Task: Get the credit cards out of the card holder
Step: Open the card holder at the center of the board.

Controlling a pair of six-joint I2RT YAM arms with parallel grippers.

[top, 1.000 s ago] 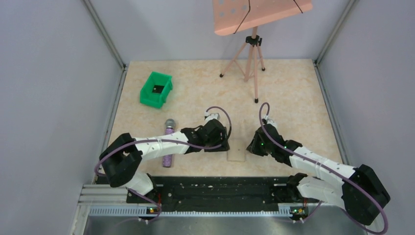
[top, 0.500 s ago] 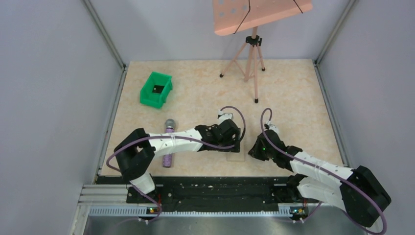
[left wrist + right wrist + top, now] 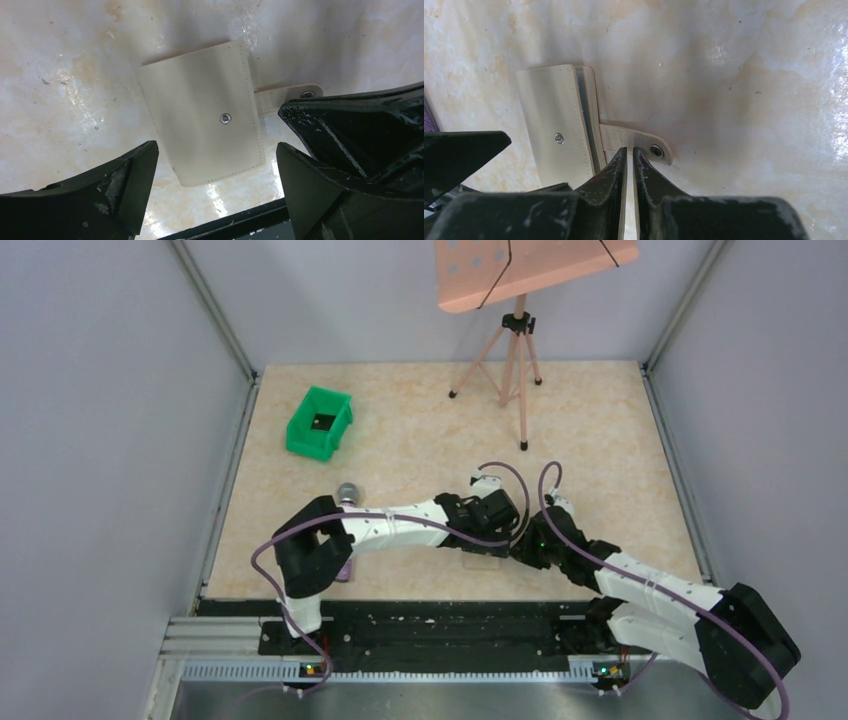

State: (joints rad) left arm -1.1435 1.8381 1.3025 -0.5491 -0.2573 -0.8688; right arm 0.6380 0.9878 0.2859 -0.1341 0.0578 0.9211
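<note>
The card holder [image 3: 200, 125] lies flat on the table near its front edge, pale beige face up, with a metal snap stud. Its strap tab [image 3: 280, 95] sticks out to the right, unsnapped. In the top view only a sliver of the holder [image 3: 482, 559] shows under the arms. My left gripper [image 3: 216, 155] is open and hangs just above the holder, one finger on each side. My right gripper [image 3: 629, 150] is shut to a thin slit. Its tips rest at the near edge of the strap tab [image 3: 644, 142], next to the strap's snap. No cards show.
A green bin [image 3: 320, 422] stands at the back left. A purple microphone [image 3: 346, 493] lies mostly hidden under my left arm. A tripod [image 3: 518, 360] carrying a pink board stands at the back. A black rail [image 3: 440, 625] runs along the table's front edge.
My left arm has swung right, bringing its open gripper from beside the card holder to right above it. My right gripper has shifted slightly nearer. The holder has stayed in place.
</note>
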